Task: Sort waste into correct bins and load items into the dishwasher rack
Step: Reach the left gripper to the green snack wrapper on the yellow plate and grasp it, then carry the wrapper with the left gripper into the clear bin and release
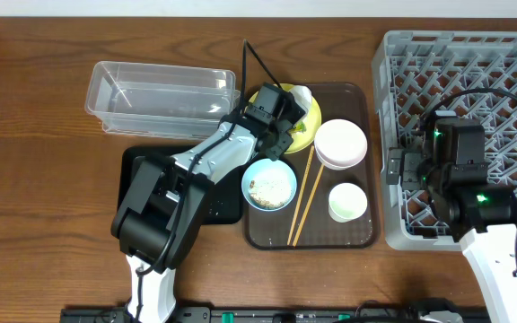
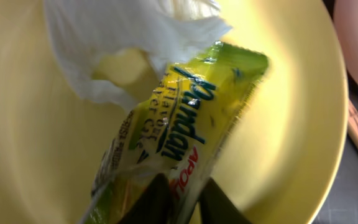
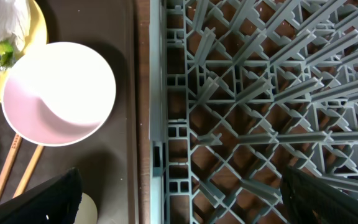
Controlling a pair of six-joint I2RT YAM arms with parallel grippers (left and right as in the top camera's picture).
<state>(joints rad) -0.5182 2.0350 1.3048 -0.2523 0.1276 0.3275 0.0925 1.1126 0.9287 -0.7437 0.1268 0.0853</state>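
Observation:
My left gripper (image 2: 182, 202) is shut on the green-and-yellow snack wrapper (image 2: 185, 130), which lies on the yellow plate (image 2: 291, 124) beside a crumpled white scrap (image 2: 123, 43). From overhead the left gripper (image 1: 272, 121) hangs over that plate (image 1: 310, 117) on the brown tray. The pale pink bowl (image 1: 340, 144), the light blue bowl (image 1: 268, 184) holding food grains, the white cup (image 1: 346, 201) and two chopsticks (image 1: 304, 193) also rest on the tray. My right gripper (image 3: 179, 199) stands open over the left edge of the grey dishwasher rack (image 1: 474, 81).
The clear tub (image 1: 162, 94) stands at the back left. The black tray (image 1: 227, 202) lies under my left arm. The brown serving tray (image 1: 357, 235) sits close to the rack's left side.

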